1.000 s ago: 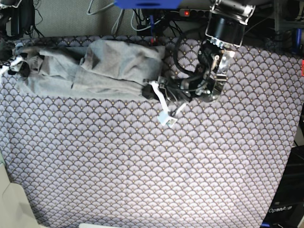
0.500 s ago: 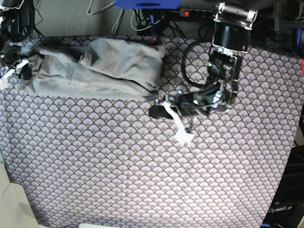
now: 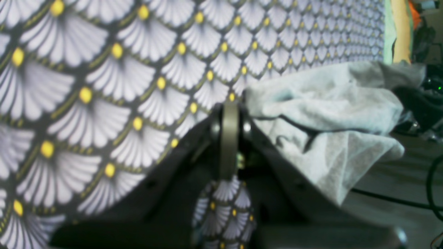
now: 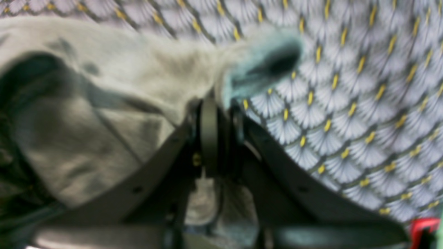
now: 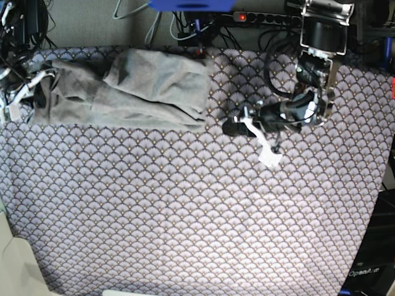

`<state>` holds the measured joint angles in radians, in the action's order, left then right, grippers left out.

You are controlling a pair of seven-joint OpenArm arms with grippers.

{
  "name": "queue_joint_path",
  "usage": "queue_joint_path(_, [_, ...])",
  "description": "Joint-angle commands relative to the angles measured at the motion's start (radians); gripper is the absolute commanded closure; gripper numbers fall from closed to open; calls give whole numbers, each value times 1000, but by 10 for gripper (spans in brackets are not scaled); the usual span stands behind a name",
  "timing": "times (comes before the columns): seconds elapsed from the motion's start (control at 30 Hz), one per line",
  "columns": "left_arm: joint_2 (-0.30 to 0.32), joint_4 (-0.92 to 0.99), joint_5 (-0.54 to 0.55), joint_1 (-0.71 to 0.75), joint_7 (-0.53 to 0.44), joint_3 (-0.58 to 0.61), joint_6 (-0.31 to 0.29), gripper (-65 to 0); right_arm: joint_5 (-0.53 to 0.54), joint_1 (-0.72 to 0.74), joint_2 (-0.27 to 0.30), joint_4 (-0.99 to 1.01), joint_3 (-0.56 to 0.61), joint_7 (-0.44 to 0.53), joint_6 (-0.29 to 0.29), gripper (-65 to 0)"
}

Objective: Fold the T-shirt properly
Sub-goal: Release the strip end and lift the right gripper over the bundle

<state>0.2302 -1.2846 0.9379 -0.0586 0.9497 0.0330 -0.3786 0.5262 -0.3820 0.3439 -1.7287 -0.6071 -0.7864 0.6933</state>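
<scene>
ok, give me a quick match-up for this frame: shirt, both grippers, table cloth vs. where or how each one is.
Things:
1. T-shirt
2. left gripper
3. right gripper
4. scallop-patterned cloth

States:
A. spread over the whole table
B. fingers shut on nothing, clear of the shirt
C. bunched along the far edge of the table
D. fingers closed on the shirt's edge

Pairs: 1-C, 2-B, 3-D, 4-A
</scene>
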Motion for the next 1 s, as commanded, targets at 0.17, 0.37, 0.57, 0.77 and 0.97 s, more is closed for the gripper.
queue_joint_path(0.17, [21, -48, 39, 4, -10, -5, -12, 0, 15, 41, -53, -199, -6, -167, 5, -14])
queue_joint_path(0.37, [33, -112, 33, 27, -7, -5, -12, 0, 15, 127, -118, -225, 60, -298, 5, -14])
queue_joint_path(0.57, [42, -115, 42, 27, -1, -5, -12, 0, 16, 166, -159, -230, 132, -351, 5, -15])
queue_joint_path(0.77, [50, -115, 34, 41, -5, -5, -12, 0, 15, 162, -182, -228, 214, -338, 5, -15])
queue_joint_path(0.97, [65, -115, 37, 41, -2, -5, -12, 0, 15, 156, -194, -228, 318, -261, 5, -15])
